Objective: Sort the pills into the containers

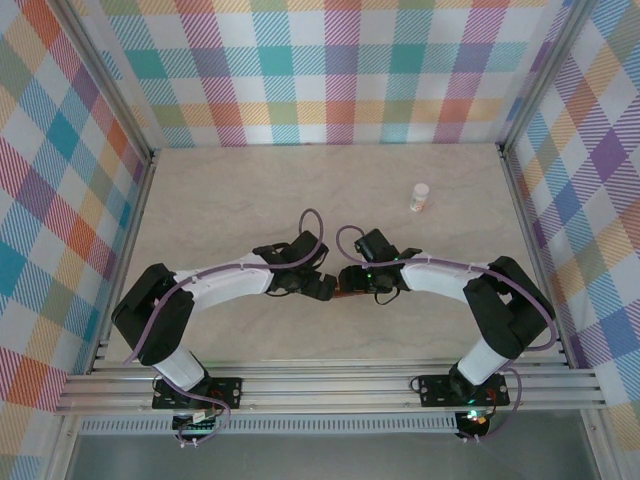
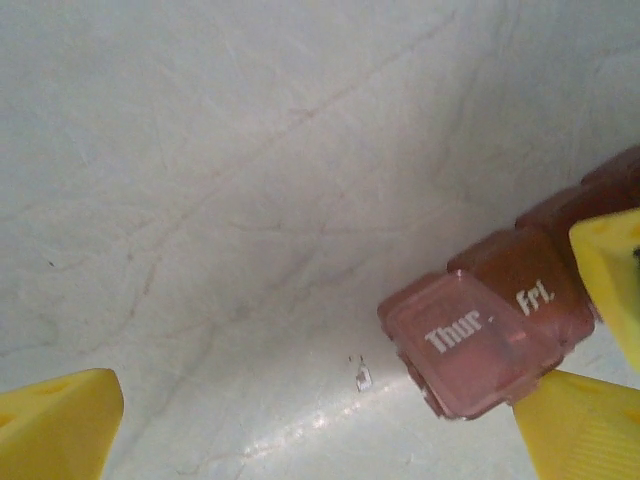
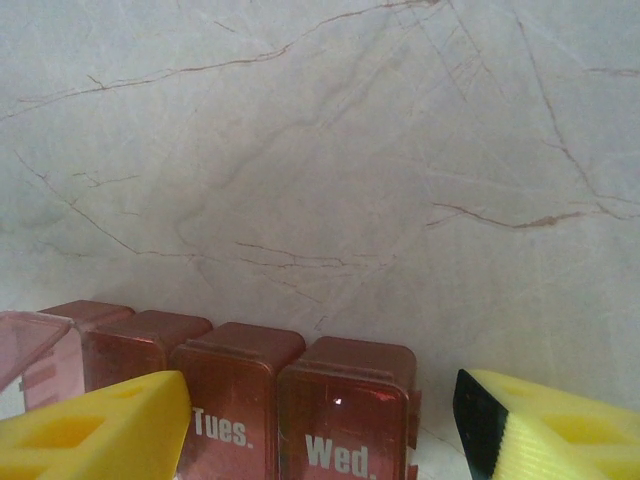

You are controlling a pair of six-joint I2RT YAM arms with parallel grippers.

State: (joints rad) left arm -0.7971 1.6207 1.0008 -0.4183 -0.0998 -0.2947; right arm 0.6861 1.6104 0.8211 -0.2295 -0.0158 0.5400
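1. Near the middle of the table (image 1: 250,200), seen from overhead, both arms reach inward and their heads almost meet; the containers (image 1: 343,292), a dark red-brown strip of lidded compartments, lie on the surface between them, mostly hidden from above.
2. From the left wrist I see the left gripper (image 2: 325,400) spread wide; its yellow fingers (image 2: 60,425) sit at the bottom corners with bare table between them; the end of the strip comes in from the right, just beside the right-hand finger, and the gripper holds nothing.
3. On that end I read "Thur." and next to it "Fri."; the Thur. lid looks paler than the rest and tilted, though I cannot say for sure that it is lifted; another yellow finger overlaps the strip past Fri., and I cannot tell whose it is.
4. From the right wrist, the right gripper (image 3: 322,400) straddles the strip; its fingers (image 3: 100,430) are apart, with the compartments marked "Tues." and "Wed." between them; bare table shows between the Wed. compartment and the black-padded finger on the right, so I see no clamp; the other finger overlaps the compartments left of Tues., and I cannot tell whether it touches.
5. At the far left of that view, a pale translucent lid stands raised.
6. Well apart, toward the far right of the table, a white bottle (image 1: 419,197) stands upright.
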